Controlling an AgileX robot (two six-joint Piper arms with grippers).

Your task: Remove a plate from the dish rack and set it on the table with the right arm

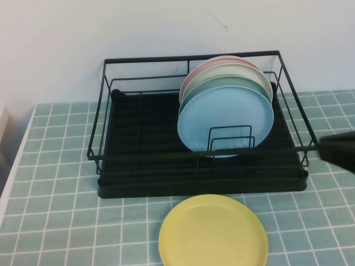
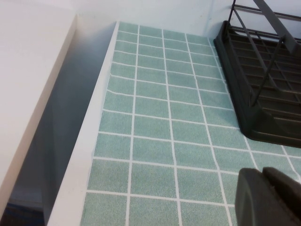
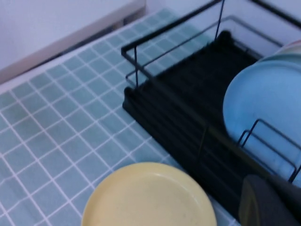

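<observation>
The yellow plate (image 1: 213,231) lies flat on the green tiled table (image 1: 55,183), just in front of the black dish rack (image 1: 144,149); it also shows in the right wrist view (image 3: 148,197). My right gripper (image 1: 339,149) is at the right edge, above the rack's front right corner, apart from the plate, its fingers shut on nothing (image 3: 268,202). My left gripper (image 2: 268,195) hovers out of the high view, shut and empty.
Several plates stand upright in the rack: light blue (image 1: 224,123) in front, then pale green, cream and pink behind. A white ledge (image 2: 33,84) borders the table's left edge. Bare tiles lie left of the yellow plate.
</observation>
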